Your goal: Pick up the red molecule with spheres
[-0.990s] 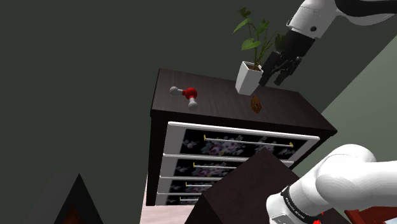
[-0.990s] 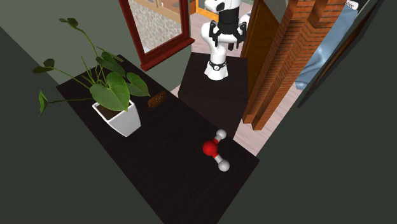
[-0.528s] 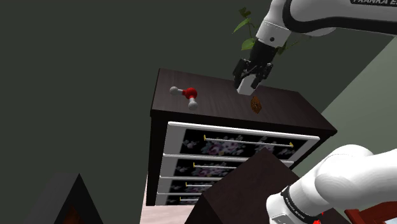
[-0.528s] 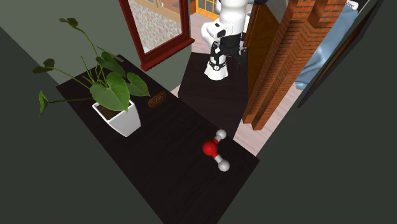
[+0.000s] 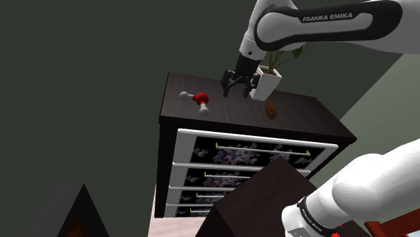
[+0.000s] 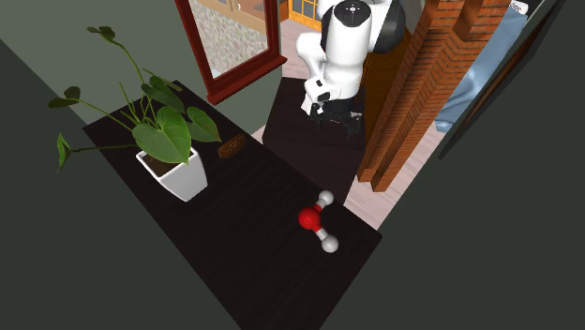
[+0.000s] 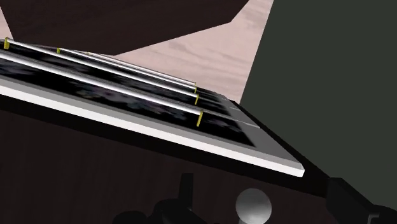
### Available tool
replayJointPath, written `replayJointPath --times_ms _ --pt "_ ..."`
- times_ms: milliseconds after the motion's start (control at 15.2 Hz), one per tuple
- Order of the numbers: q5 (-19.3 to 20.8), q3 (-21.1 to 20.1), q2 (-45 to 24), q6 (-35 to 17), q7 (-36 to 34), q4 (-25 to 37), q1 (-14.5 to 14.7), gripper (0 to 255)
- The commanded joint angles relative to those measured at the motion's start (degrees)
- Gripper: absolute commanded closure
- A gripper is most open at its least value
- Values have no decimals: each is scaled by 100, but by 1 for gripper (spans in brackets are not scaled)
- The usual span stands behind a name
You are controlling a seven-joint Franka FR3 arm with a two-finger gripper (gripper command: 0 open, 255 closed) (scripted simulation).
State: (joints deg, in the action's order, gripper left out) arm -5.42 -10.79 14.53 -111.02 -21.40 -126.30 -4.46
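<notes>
The fingers (image 7: 348, 202) stand spread, pinching nothing, above the dark dresser (image 5: 296, 114) top. In the wrist view a grey sphere (image 7: 252, 205) of the red molecule (image 5: 200, 99) shows between them, untouched. In the shoulder view the molecule lies at nine o'clock from them, apart, near the dresser's edge. The likely risk is that a finger landing on a round sphere rolls the model off that edge. The white plant pot (image 5: 268, 82) sits just beside the fingers at three o'clock, and a small brown object (image 5: 270, 110) at four. Neither blocks the way.

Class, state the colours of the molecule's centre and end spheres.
Red centre, grey ends; the molecule shows best in the second exterior view.
</notes>
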Motion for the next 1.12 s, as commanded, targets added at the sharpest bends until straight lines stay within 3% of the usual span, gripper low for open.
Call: replayJointPath --times_ms 0,462,924,1056 --pt "108 -62 -450 -174 -220 249 -37 0" --pt "575 -134 -2038 -631 -989 1231 -58 0" --pt "1001 26 -3651 -725 -1634 2586 75 0" --pt "1014 39 -3721 -787 -1650 2591 84 0"
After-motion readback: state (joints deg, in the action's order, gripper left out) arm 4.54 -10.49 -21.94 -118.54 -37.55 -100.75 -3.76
